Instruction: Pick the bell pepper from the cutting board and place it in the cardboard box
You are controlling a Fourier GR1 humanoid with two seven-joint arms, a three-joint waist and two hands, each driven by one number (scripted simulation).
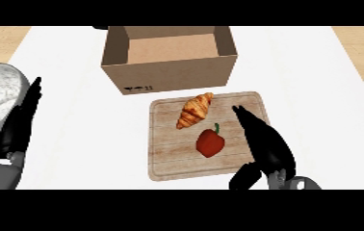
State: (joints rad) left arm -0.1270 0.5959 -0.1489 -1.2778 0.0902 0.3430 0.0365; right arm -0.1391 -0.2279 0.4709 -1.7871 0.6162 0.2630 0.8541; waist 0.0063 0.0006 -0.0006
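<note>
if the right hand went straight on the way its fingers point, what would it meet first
Probably the front wall of the cardboard box, near its right corner; the right hand points just past the croissant. Its height is unclear.

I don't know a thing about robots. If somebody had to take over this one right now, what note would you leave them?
Left hand: open, resting at the view's left edge, fingers up.
Right hand: open, fingers straight, over the right side of the cutting board, just right of the pepper.
Pepper: lying on the board, on the near side of the croissant.
Box: open at the top, behind the board.
Done: nothing lifted yet.
Left: grasp the pepper, lift it, set it in the box.
</note>
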